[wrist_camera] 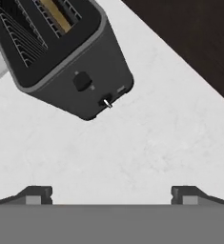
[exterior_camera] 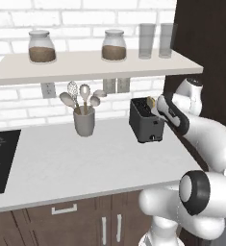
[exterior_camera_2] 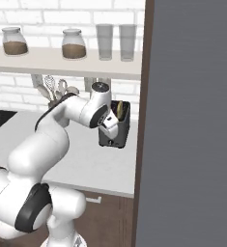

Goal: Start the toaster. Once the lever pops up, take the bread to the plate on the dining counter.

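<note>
end effector just before toaster

one toaster, two jars, two glasses, one utensil cup.

The left base view looked forward and down from behind the arm, over the white counter toward the brick wall, with the toaster near the counter's right edge. The right base view faced the same counter and toaster from the other side, its right half blocked by a near grey panel. The hand view looked steeply down, close, on the toaster and the counter's far right edge.
</note>
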